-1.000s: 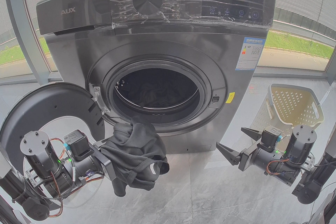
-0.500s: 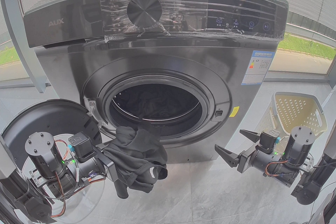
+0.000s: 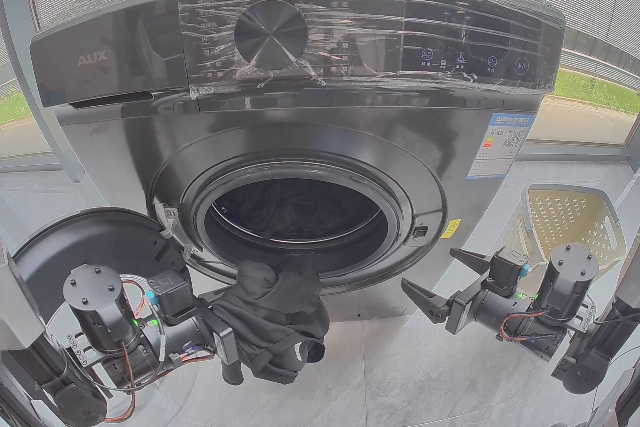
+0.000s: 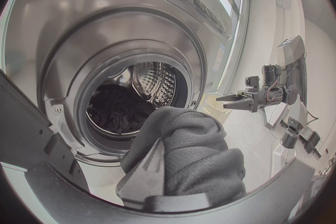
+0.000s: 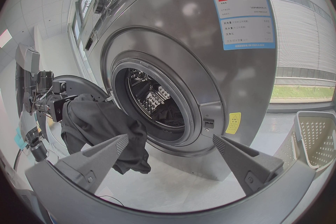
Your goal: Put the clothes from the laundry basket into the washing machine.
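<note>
Left gripper (image 3: pixel 225 336) pinching dark garment (image 3: pixel 280 321), bunched at the near lower lip of the washing machine (image 3: pixel 347 128) opening | right gripper (image 3: pixel 430 269) spread wide, right of the opening | laundry basket (image 3: pixel 533 211) far right | dark clothes (image 3: pixel 293 208) inside the drum

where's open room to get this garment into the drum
Upper drum mouth, above the dark clothes inside, is open. Bare floor lies between the dark garment in the left hand and the right hand. The lower rim is crowded by that garment.
</note>
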